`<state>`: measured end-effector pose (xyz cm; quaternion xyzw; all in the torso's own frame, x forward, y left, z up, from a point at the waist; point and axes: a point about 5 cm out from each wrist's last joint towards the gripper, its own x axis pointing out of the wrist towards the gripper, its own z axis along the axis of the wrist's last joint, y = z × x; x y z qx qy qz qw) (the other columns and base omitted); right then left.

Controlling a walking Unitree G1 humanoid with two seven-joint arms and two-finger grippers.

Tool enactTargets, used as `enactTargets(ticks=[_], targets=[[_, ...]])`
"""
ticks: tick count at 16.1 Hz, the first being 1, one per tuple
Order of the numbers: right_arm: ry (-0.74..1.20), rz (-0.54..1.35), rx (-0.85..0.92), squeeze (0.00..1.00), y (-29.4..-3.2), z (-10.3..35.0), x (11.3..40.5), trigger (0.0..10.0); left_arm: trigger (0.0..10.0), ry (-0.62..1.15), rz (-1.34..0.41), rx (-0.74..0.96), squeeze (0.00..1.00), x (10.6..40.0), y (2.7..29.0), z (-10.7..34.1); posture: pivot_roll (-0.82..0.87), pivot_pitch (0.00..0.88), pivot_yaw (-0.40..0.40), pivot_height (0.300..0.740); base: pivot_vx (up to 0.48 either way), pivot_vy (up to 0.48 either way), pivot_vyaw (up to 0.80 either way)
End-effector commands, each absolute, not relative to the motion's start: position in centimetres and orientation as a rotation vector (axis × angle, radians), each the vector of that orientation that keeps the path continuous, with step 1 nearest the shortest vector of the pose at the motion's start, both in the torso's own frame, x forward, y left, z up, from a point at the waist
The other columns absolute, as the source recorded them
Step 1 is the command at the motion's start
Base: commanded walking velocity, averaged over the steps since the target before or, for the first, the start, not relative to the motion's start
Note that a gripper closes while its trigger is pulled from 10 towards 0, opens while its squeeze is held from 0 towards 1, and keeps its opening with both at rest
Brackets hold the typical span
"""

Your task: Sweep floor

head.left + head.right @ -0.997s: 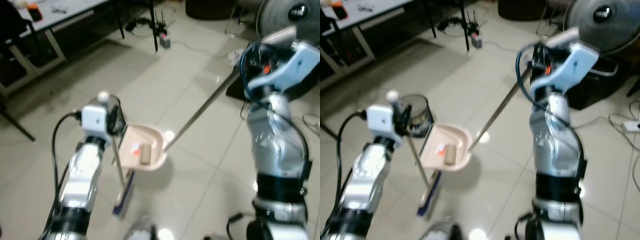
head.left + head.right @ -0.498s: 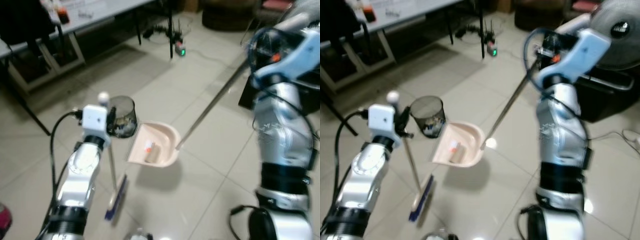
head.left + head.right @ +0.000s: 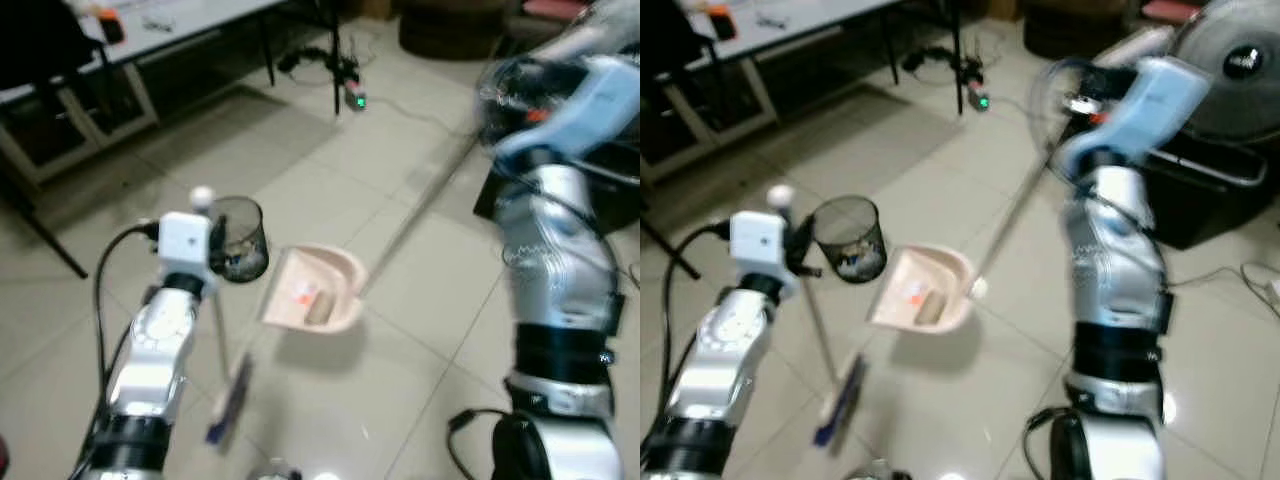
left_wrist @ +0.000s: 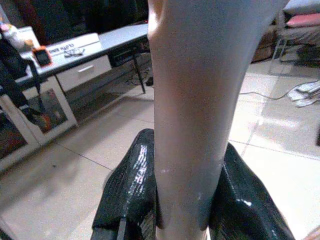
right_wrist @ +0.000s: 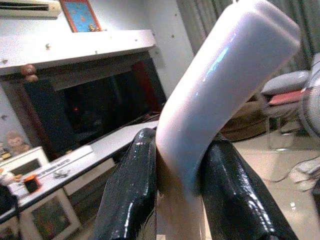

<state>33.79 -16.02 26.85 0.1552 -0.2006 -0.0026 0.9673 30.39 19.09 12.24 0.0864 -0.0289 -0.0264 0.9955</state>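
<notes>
Glossy pale floor tiles (image 3: 400, 330) stretched across a cluttered room, a grey counter (image 3: 790, 25) running along its far side and a standing fan (image 3: 1230, 65) beside our right shoulder. We stood mid-room with both silver arms raised.

Our right arm was bent high, its elbow tucked in; the right gripper (image 5: 175, 165) had its black fingers (image 5: 130, 185) shut tight on the curved pale grip of the dustpan handle (image 3: 1015, 215), a long rod slanting down and across us. At its end the pink dustpan (image 3: 315, 295) hung just above the floor, carrying a small brown scrap and an orange-and-white bit of litter. Just beside the pan, on our left, stood a black mesh wastebasket (image 3: 848, 238).

Our left forearm reached forward and upright; the left gripper (image 4: 185, 200) pinched both fingers (image 4: 132, 190) around the pale broom handle (image 3: 222, 330), the blue-edged broom head (image 3: 228, 405) trailing on the tiles near our feet.

In our judgement, the step in hand was tipping the load out. It called for keeping the pan level until its lip cleared the basket rim, then rolling the wrist slowly, and holding the broom still meanwhile.
</notes>
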Motion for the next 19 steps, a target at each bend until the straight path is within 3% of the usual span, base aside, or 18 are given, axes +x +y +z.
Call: enactTargets(ticks=[1,6,19], targets=[[-0.469,0.002,0.344,0.00,-16.3,28.3,33.6,10.0,10.0,-0.083,-0.056,0.186,0.00,30.5,18.9,12.9,0.02,0.043,0.073,0.740,0.405,0.000,0.80],[-0.478,-0.025,0.328,0.00,-16.7,28.4,33.8,10.0,10.0,-0.080,-0.058,0.185,0.00,30.4,18.8,12.8,0.02,0.035,0.069,0.740,0.408,0.000,0.75],[-0.506,-0.102,0.356,0.00,-18.3,28.6,33.9,10.0,10.0,-0.072,-0.065,0.176,0.00,30.3,18.6,12.4,0.01,0.035,0.063,0.740,0.408,0.000,0.00]])
